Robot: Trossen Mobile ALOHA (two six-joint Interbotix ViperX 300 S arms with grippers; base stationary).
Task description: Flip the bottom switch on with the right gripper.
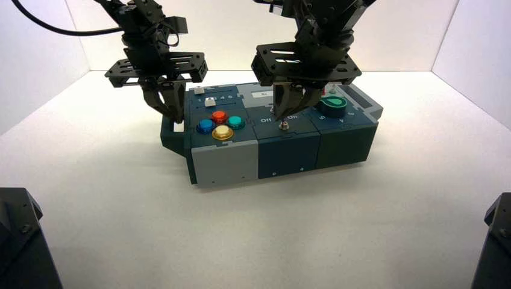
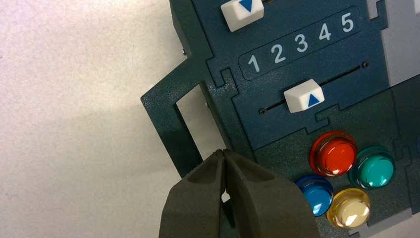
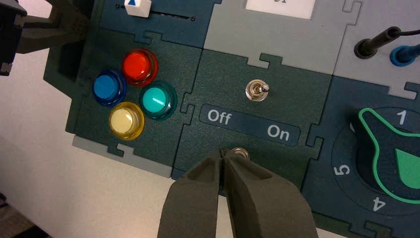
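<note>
Right gripper (image 3: 221, 152), jaws together, at bottom switch (image 3: 241, 152), below Off/On label (image 3: 250, 124). Tiny metal lever, likely stiff, slippery; nudge tip sideways toward On, no pinch needed. Left gripper (image 2: 221, 151) closed, over box's left edge.

White table (image 1: 241, 241) under dark box (image 1: 288, 150).

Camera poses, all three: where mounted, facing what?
High: above and behind the arms, facing down at the dark panelled box; both arms show.
Left wrist: on the left arm, looking down at the box's left edge and white sliders; own closed jaws show.
Right wrist: on the right arm, looking down at the Off/On panel; own closed jaws, other gripper beyond.
Both wrists share four coloured round buttons.
</note>
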